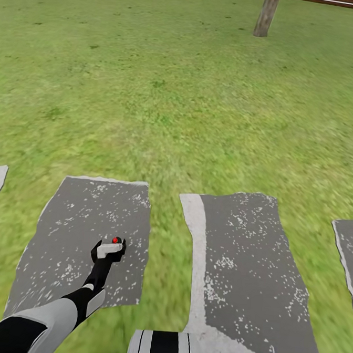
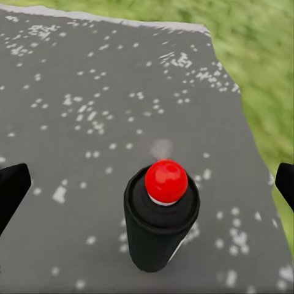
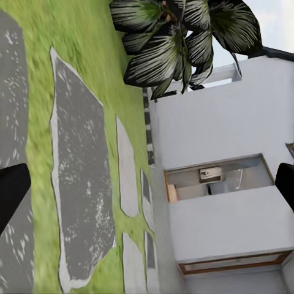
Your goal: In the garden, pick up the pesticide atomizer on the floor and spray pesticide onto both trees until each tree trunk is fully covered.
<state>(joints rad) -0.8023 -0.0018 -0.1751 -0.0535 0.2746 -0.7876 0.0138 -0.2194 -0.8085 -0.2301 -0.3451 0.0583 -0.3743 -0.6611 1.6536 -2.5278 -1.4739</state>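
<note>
left wrist view: left gripper (image 2: 147, 190) wide open, fingers straddling the upright pesticide atomizer (image 2: 160, 217) on a grey paving slab (image 2: 79, 122); right gripper (image 3: 147, 187) wide, empty.

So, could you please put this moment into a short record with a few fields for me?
setting: grass lawn with grey paving slabs
spray bottle: black can with a red round top, standing upright on a slab
left gripper: open, fingers on either side of the can, not touching it
right gripper: open, holding nothing, pointed towards a white building and a palm
tree trunk: far off across the lawn, near a wooden fence
stage: bottle not yet gripped
</note>
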